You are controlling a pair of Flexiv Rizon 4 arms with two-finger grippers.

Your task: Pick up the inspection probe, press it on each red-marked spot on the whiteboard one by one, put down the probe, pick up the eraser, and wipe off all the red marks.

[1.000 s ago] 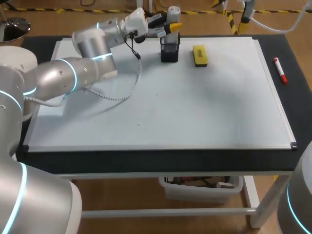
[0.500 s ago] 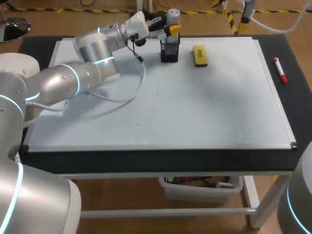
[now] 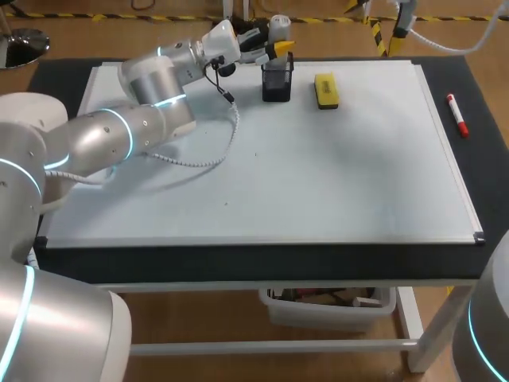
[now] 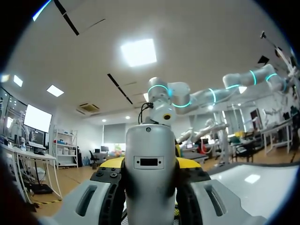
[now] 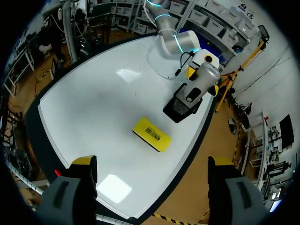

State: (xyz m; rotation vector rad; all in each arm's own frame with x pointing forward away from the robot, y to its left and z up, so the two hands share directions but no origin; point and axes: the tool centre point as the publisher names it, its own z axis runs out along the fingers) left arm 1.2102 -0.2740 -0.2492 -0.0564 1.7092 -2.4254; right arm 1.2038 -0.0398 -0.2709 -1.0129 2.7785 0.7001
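1. The left pincer (image 3: 278,48) is closed on the inspection probe (image 3: 278,24), its yellow fingers (image 4: 187,163) clamping the silver body from both sides.
2. The probe hangs over the black holder (image 3: 276,81), which stands on the whiteboard (image 3: 318,175) near the table's far edge. Whether the probe's tip sits inside the holder cannot be told.
3. The yellow eraser (image 3: 326,90) lies flat on the whiteboard, near the holder on its right-edge side and not touching it.
4. The red marker (image 3: 456,115) lies off the whiteboard, by the table's right edge.
5. The right pincer (image 5: 152,164) is spread wide and holds nothing, with the eraser and holder ahead of it.
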